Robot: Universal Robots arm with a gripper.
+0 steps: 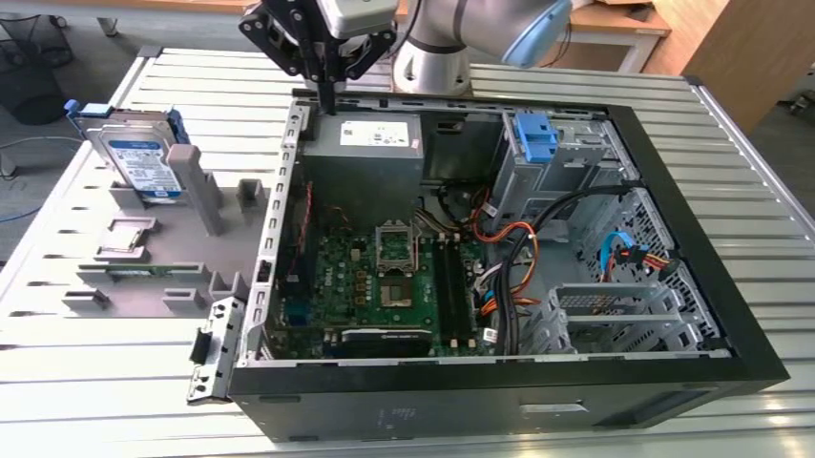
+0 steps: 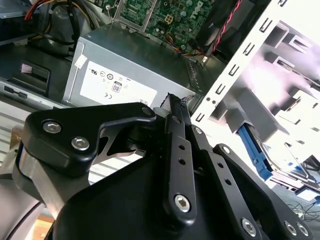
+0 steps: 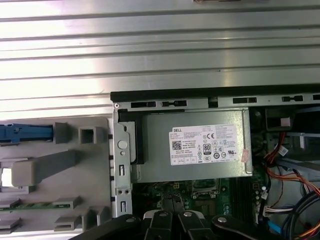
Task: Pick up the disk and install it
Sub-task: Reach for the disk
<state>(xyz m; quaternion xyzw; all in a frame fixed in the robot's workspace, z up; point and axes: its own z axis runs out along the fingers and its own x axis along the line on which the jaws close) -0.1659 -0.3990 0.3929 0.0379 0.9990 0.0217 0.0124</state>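
Hanging just above the rear rim of one open PC case [image 1: 484,405] in the exterior view: one gripper [image 1: 323,103], fingers pressed together w/ nothing between them. One disk [image 1: 137,157] stands upright in one grey fixture [image 1: 166,286] on the slatted table [image 1: 76,382], at the exterior view's left, outside the case & well apart from the gripper. Its label face & blue rail both show here. Inside the case: one grey box [image 1: 363,143] w/ one white sticker, nearest thing to the fingertips; one green mainboard [image 1: 382,277]; one upright blue latch [image 1: 535,138].

Second wrist view: gripper [image 2: 172,102] from behind, black links meeting at one closed tip, empty. Grey box [image 2: 125,65] lies beyond the tip. This view adds the box's side wall & one slotted case flange [image 2: 227,80].

First wrist view: looks straight down on the grey box [image 3: 195,145], table [image 3: 150,45] & fixture [image 3: 65,165]. The disk [image 3: 25,133] is seen edge-on as one blue strip in the fixture, near the case's outer wall but apart from it. Gripper [image 3: 172,217] links sit over the mainboard [image 3: 200,192].
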